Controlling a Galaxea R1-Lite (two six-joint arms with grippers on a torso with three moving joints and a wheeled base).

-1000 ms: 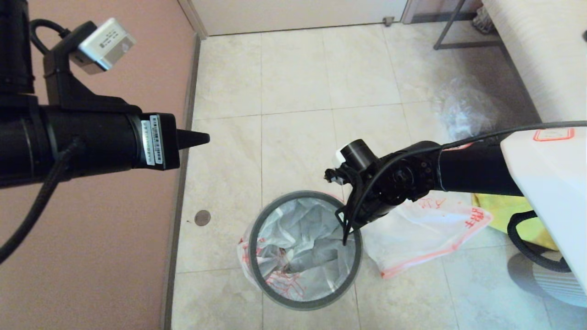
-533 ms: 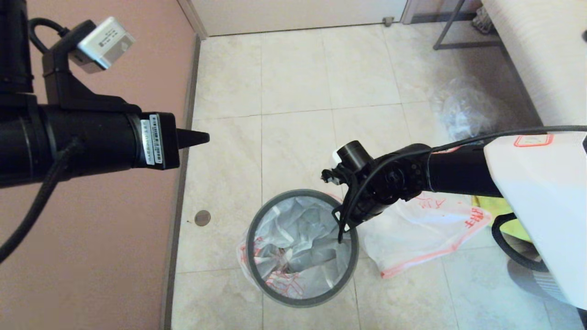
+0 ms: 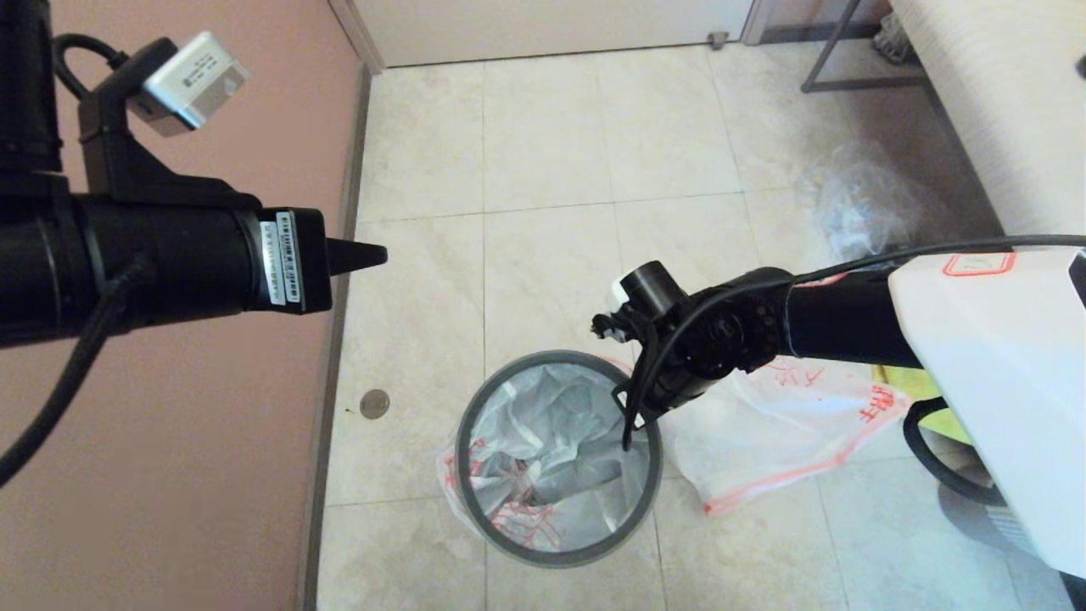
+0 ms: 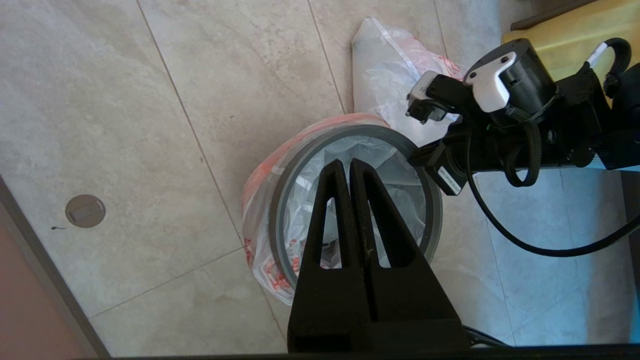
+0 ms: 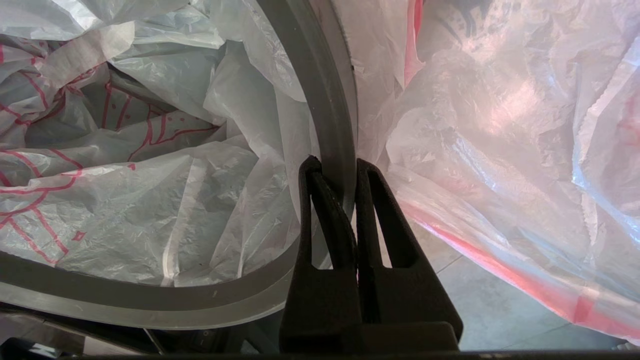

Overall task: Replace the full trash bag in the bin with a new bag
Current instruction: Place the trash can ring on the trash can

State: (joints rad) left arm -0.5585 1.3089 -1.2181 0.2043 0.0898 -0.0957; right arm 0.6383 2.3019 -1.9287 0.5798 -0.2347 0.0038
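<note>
The bin stands on the tiled floor, its dark-grey hoop point(image 3: 462, 462) point(image 4: 278, 225) point(image 5: 320, 100) lying over a translucent white bag with red print point(image 3: 551, 433) point(image 5: 150, 200) that lines it and spills over the left side. My right gripper point(image 3: 626, 440) point(image 5: 333, 167) is shut on the hoop at the bin's right side, one finger inside and one outside. My left gripper point(image 3: 365, 255) point(image 4: 346, 167) is held high to the left of the bin, shut and holding nothing. A second white bag with red print point(image 3: 764, 424) point(image 5: 500, 125) lies flat on the floor against the bin's right.
A pink wall point(image 3: 170, 475) runs close along the left of the bin. A crumpled clear bag point(image 3: 865, 204) lies at the back right beside a bench point(image 3: 1001, 102). A yellow bag point(image 3: 920, 382) shows under my right arm. A round floor cap point(image 3: 374, 404) sits near the wall.
My right arm has shifted slightly left, and the hoop in its grip has moved a little left with it. The left arm has not moved.
</note>
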